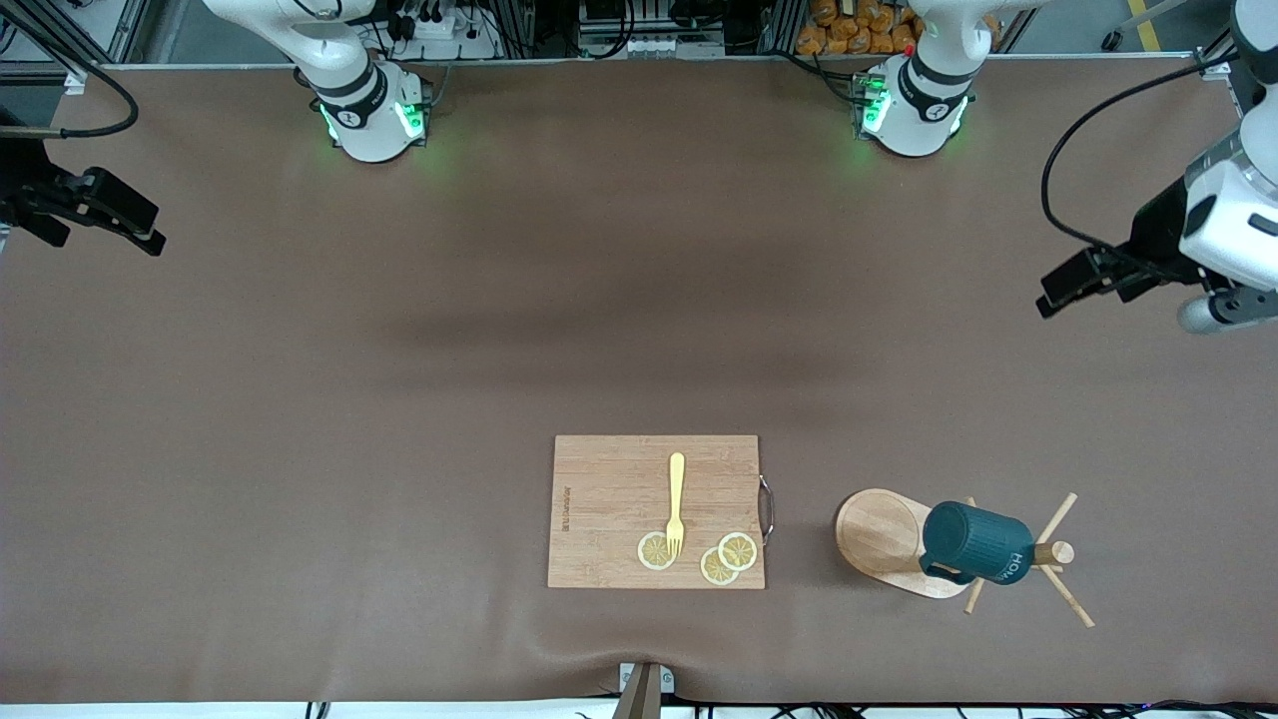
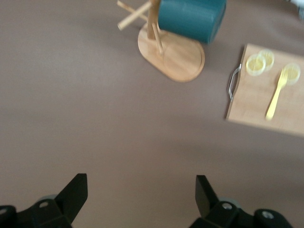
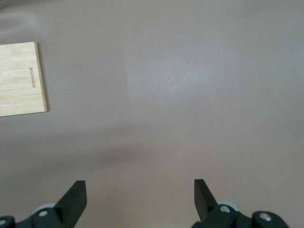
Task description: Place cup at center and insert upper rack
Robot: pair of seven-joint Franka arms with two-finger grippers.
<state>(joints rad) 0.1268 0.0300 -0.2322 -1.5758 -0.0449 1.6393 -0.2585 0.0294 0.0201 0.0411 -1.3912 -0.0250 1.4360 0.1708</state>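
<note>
cup (image 2: 191,19) on upper rack (image 2: 172,54) shows in front and left wrist views only; both end effectors gape empty

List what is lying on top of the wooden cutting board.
On the cutting board lie a yellow fork and three lemon slices. The fork's tines rest over one slice, covering part of it. The two other slices overlap, so part of one is covered.
</note>
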